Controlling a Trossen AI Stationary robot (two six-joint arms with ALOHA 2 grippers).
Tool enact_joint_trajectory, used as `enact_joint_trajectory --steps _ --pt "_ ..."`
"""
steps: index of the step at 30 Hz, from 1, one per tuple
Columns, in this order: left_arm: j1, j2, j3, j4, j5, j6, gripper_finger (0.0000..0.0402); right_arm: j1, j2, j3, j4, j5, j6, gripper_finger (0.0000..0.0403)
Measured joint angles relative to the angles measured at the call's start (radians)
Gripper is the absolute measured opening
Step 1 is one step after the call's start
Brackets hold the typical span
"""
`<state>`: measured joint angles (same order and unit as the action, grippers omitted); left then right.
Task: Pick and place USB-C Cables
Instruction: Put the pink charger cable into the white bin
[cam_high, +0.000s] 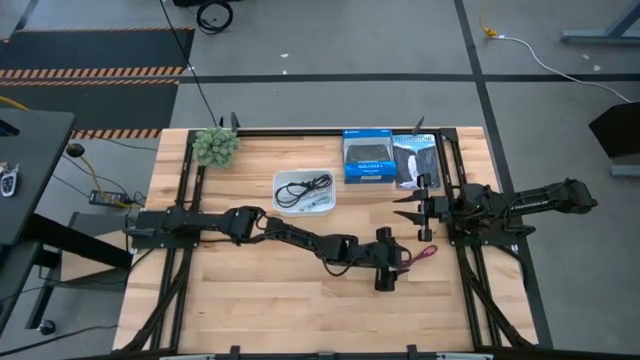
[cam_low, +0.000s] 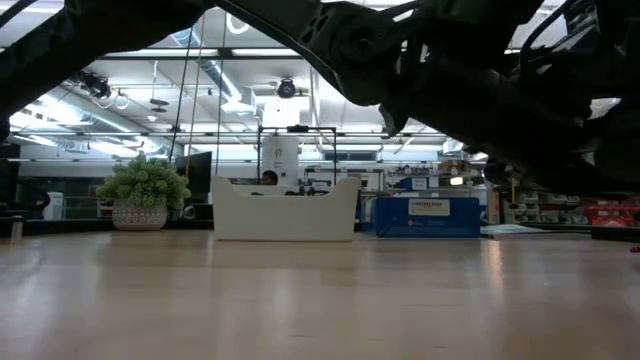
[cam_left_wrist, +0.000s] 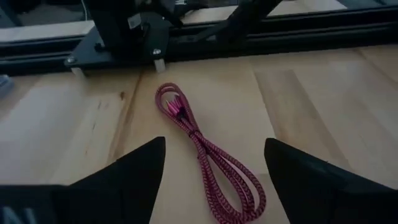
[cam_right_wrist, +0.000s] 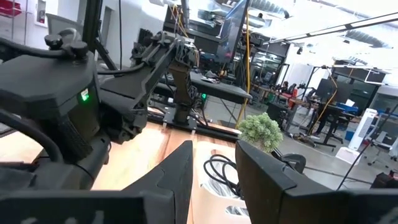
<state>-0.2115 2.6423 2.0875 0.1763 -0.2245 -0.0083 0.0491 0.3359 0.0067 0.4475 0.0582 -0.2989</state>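
Observation:
The dark red cable (cam_left_wrist: 202, 148) lies as a long doubled bundle on the wooden table, right of centre (cam_high: 424, 255). My left gripper (cam_left_wrist: 214, 163) is open just above it, one finger on each side of the cable's near part, touching nothing. My left arm reaches across the table from the left (cam_high: 385, 262). A black cable (cam_high: 303, 188) lies coiled in the white bin (cam_high: 281, 180), and it also shows in the right wrist view (cam_right_wrist: 221, 171). My right gripper (cam_high: 406, 209) waits open at the right, pointing toward the bin. A blue-grey cable shows in the bin too.
A blue box (cam_high: 367, 158) and a flat booklet (cam_high: 414, 160) lie at the far edge, right of the bin. A small potted plant (cam_high: 215, 147) stands at the far left corner. Dark frame rails (cam_high: 462, 250) run along both table sides. Bare wood stretches along the near side.

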Motion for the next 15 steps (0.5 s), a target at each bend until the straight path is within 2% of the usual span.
enact_joint_trajectory --steps 3,8,15 --pt "0.0 0.003 0.001 -0.018 0.009 0.033 0.0284 0.0 0.0 0.0 0.001 0.0 0.0 0.0128" --pt "0.002 0.037 0.001 0.007 0.105 0.073 0.0284 0.0 0.0 0.0 0.001 0.0 0.0 0.0128" --pt "0.001 0.043 0.0 -0.001 0.011 0.204 0.0284 0.0 0.0 0.0 0.001 0.0 0.0 0.0128"
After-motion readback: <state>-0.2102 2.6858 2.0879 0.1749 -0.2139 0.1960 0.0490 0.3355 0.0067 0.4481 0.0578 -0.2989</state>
